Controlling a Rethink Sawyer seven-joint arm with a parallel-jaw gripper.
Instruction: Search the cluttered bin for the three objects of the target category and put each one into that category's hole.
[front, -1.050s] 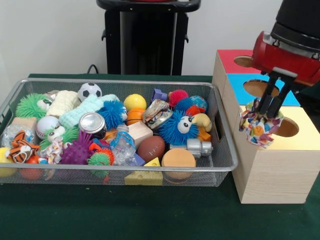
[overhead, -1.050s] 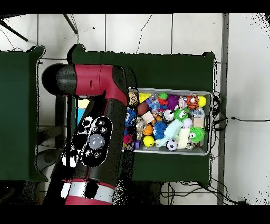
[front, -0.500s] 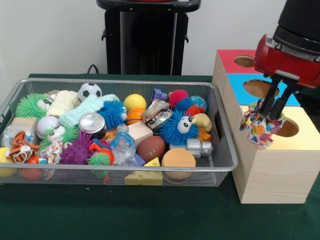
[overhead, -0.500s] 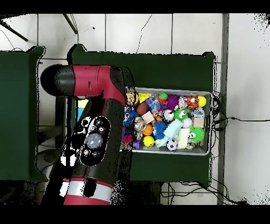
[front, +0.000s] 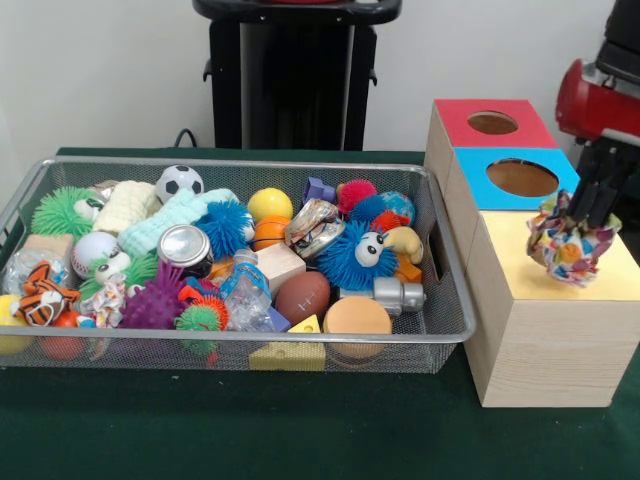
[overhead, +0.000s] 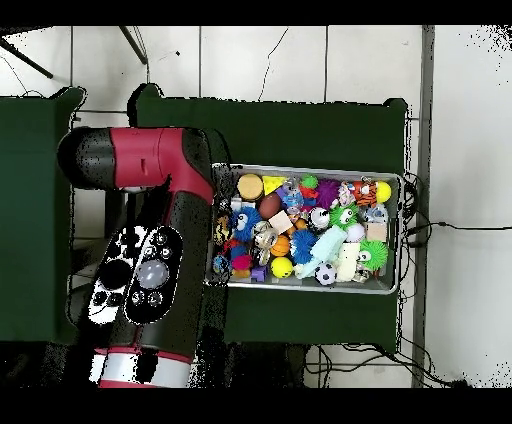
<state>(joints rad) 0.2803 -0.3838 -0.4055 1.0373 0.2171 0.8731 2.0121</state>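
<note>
My gripper (front: 586, 220) hangs at the right edge of the front view, shut on a multicoloured fabric bundle (front: 570, 251). The bundle dangles over the right part of the yellow box top (front: 509, 262) and hides the hole there. Behind it lie the blue top with its hole (front: 521, 177) and the red top with its hole (front: 492, 122). The wire bin (front: 440, 300) at the left is packed with several toys. In the overhead view the red arm (overhead: 150, 270) covers the gripper and the boxes.
The bin holds a blue fuzzy creature (front: 357, 256), a brown football (front: 302, 295), a soccer ball (front: 179, 182), a can (front: 185, 247), a tiger toy (front: 42, 293) and spiky balls. Its rim (overhead: 312, 171) shows overhead beside the arm. Green cloth covers the table (front: 300, 420).
The gripper has carried the fabric bundle rightward, from the left edge of the yellow top to its right part, and the arm has swung away from the bin.
</note>
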